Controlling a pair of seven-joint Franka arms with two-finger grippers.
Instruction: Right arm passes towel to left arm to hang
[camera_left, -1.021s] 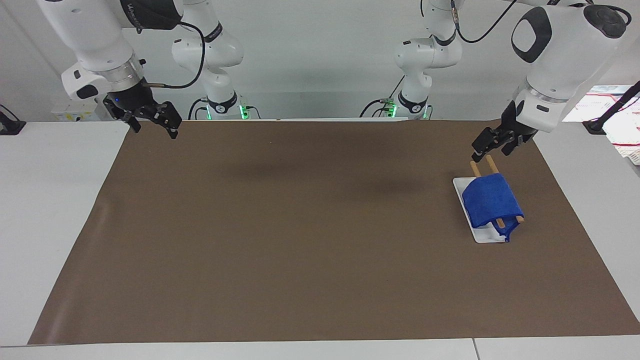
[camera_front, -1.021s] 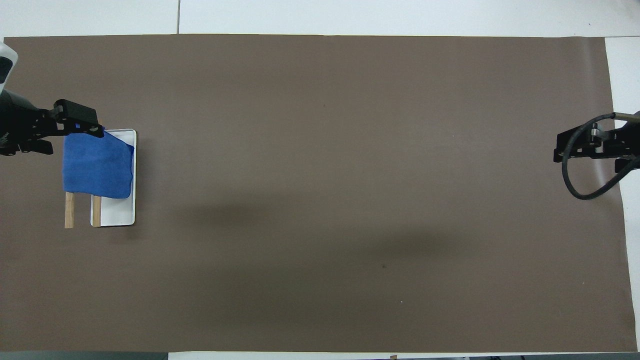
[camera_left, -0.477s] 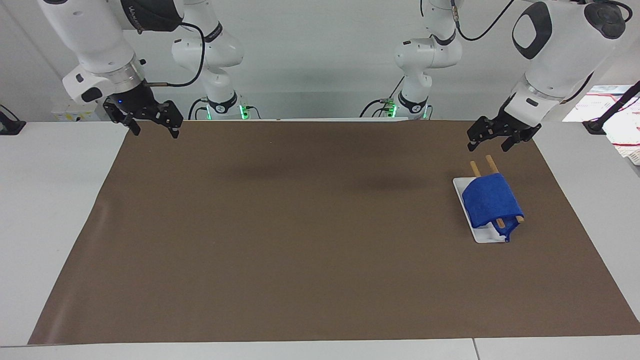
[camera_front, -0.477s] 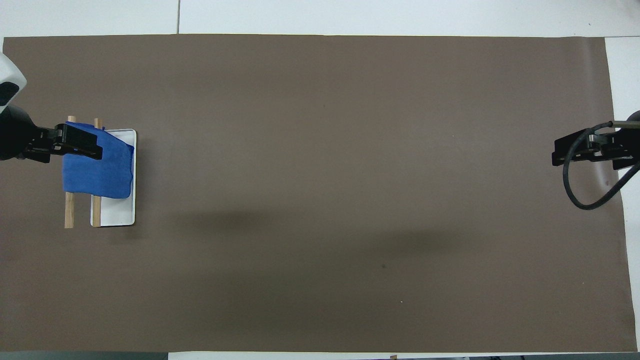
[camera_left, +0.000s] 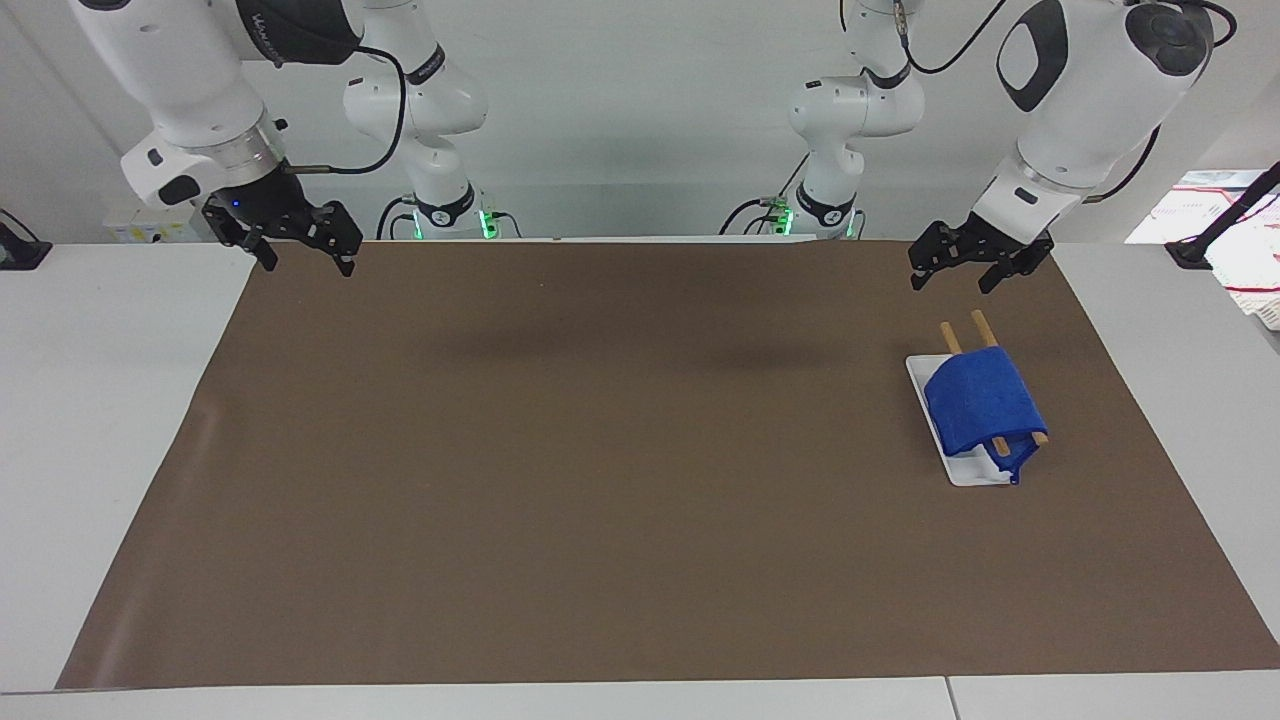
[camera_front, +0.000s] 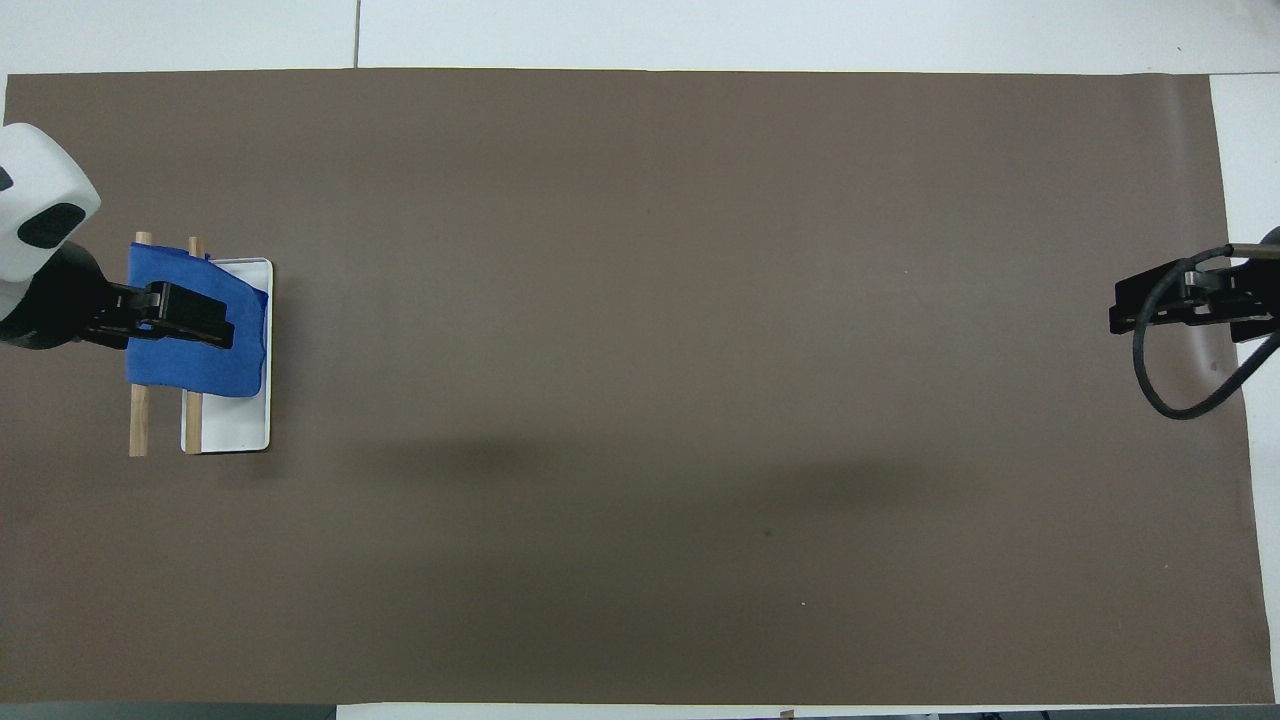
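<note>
On brown mat (camera_left: 600, 480), towel (camera_left: 980, 400) draped over wooden rack (camera_left: 982, 325)

Bright, even light falls from above, with no glare. Soft, blurred shadows of the arms lie on the brown mat (camera_left: 600, 480). Both views are sharp edge to edge

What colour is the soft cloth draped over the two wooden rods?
Bright royal blue; the cloth shows best in the facing view.

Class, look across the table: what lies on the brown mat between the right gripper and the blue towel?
Nothing: in both views only bare brown mat stretches from under the open right gripper to the towel, draped over two wooden rods on a white tray.
</note>
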